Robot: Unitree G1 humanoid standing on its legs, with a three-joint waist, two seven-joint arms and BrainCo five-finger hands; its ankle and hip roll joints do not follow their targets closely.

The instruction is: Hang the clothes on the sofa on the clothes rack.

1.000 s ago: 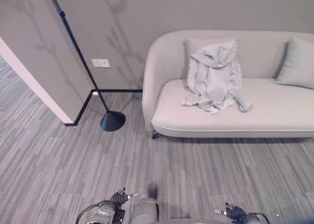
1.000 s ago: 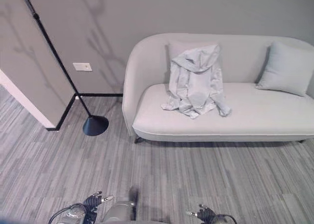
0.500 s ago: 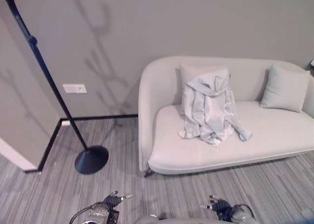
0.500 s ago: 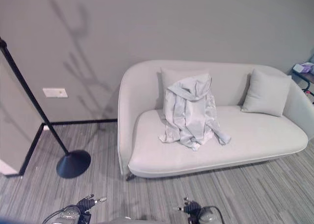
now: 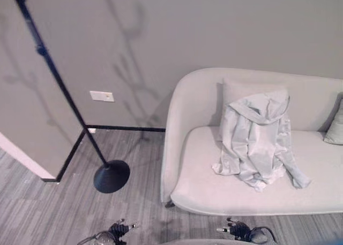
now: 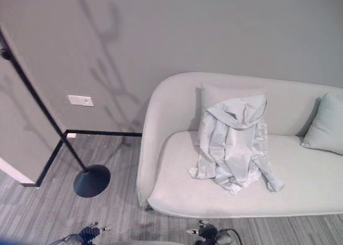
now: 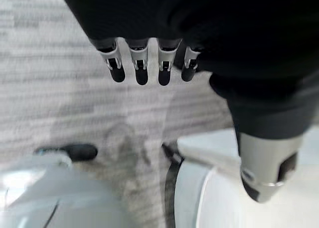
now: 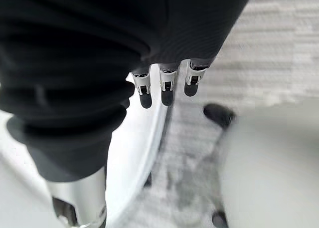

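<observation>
Grey jacket (image 5: 258, 140) unmoved on sofa (image 5: 203, 186), camera shifted left.

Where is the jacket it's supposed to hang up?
The jacket lies on the sofa, draped against a back cushion, right of the black rack pole.

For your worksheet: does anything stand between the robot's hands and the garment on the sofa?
Nothing visible does. The pale hooded garment lies draped against the back cushion of the sofa. Both hands, left hand and right hand, hang low, open and holding nothing; bare carpet lies between them and the sofa's front edge.
</observation>
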